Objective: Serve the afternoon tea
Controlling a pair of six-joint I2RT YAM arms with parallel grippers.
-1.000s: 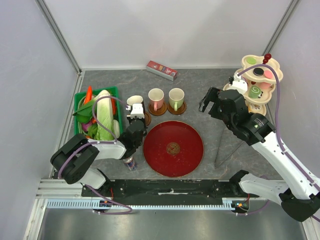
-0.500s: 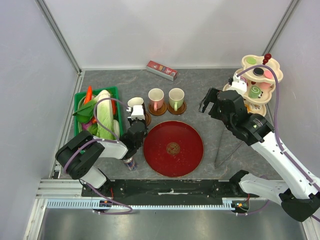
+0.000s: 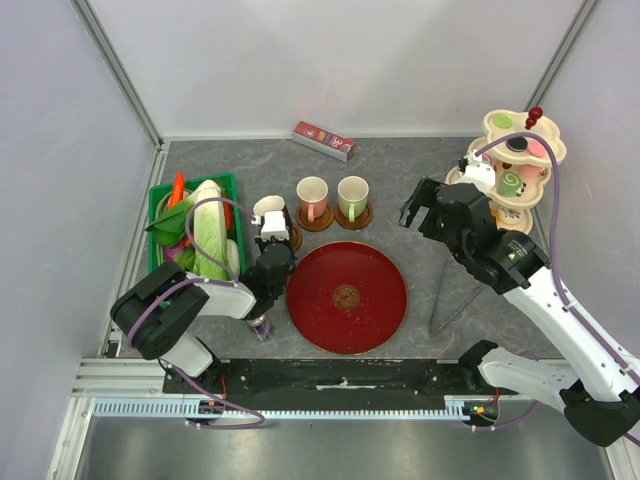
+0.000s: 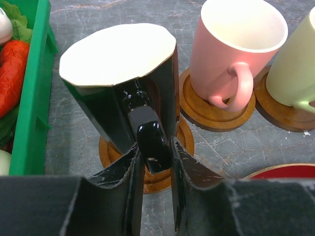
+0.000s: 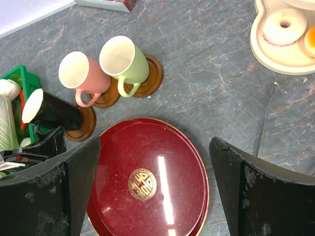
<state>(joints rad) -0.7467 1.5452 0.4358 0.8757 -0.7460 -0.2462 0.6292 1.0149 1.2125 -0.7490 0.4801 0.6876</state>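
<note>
While our left gripper [image 4: 154, 156] pinched the tilted black mug [image 4: 103, 103] by its handle, left of the pink mug [image 4: 221, 54], our right gripper [image 5: 155, 162] gaped wide.

three mugs [image 5: 78, 73] [image 5: 124, 59] [image 5: 51, 112]; three brown saucers [image 5: 150, 73] [image 5: 106, 100] [image 5: 82, 130]; one red tray [image 5: 170, 147]; one tiered stand [image 5: 268, 54]; one green crate [image 4: 34, 83]
</note>
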